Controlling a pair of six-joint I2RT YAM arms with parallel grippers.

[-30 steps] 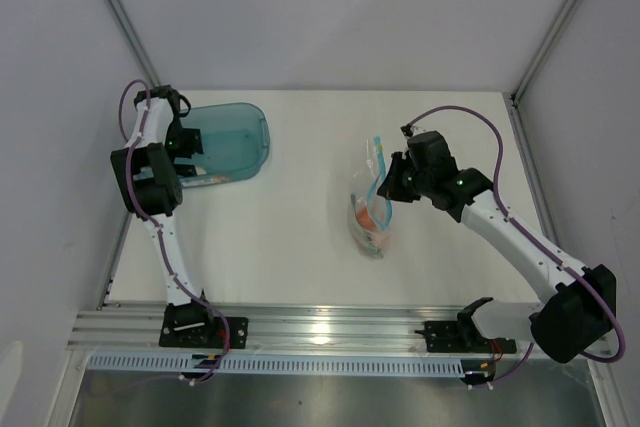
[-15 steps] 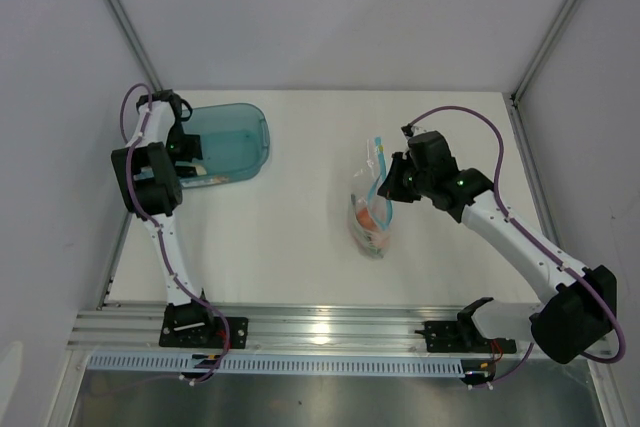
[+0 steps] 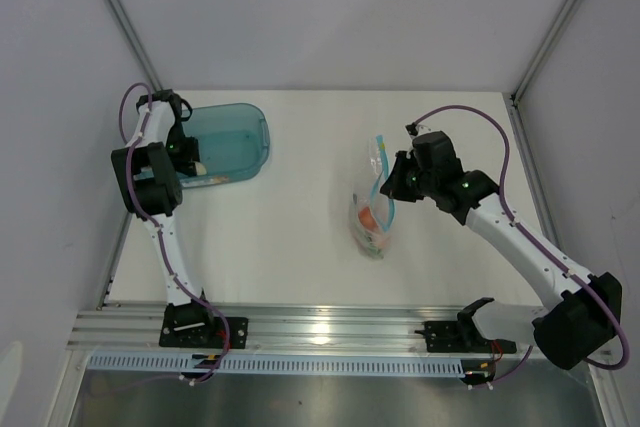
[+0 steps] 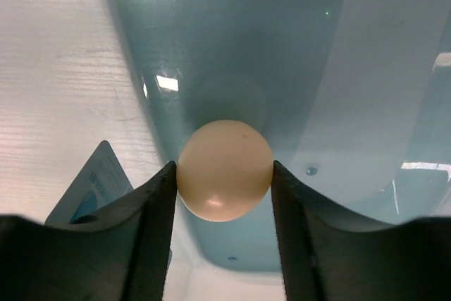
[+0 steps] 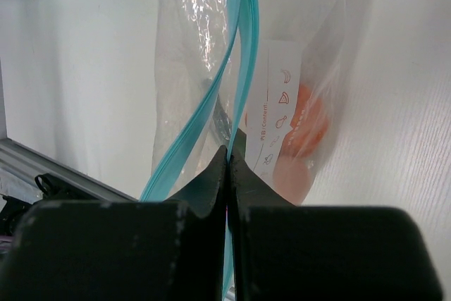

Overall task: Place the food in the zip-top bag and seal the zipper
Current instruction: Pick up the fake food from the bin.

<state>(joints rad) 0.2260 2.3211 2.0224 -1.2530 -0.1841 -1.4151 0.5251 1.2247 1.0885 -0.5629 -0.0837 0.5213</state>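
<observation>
Nearest you, the silver aluminium rail (image 3: 330, 327) carries both arm bases at the edge of the white table (image 3: 290, 227).

Just beyond it, right of centre, your small clear floppy plastic zip-top bag (image 3: 372, 219) (image 5: 187, 68) lies on the table with its mouth pointing away from you. An orange round fruit (image 3: 367, 217) (image 5: 311, 121) sits inside it, with a paler pinkish piece (image 5: 289, 174) touching it lower in the bag. A dark slim shape also shows through the plastic, but you cannot tell what it is.

Your right gripper (image 3: 392, 185) (image 5: 227, 151) has its fingers pressed together with no gap, pinching the thin light-blue zipper strip (image 3: 378, 169) (image 5: 244, 54) of the bag. Past the fingers the two blue tracks run apart, so the mouth gapes there.

Farther back on the left, your left gripper (image 3: 190, 160) (image 4: 224, 174) is closed narrowly on a cream-white egg-like lump (image 4: 224, 167), one finger on each side. It holds the lump over the floor of the teal translucent rectangular plastic tub (image 3: 238, 132) (image 4: 352, 68). You cannot tell whether the lump touches that floor. A blue and white printed card (image 4: 99, 181) shows beside the left finger.
</observation>
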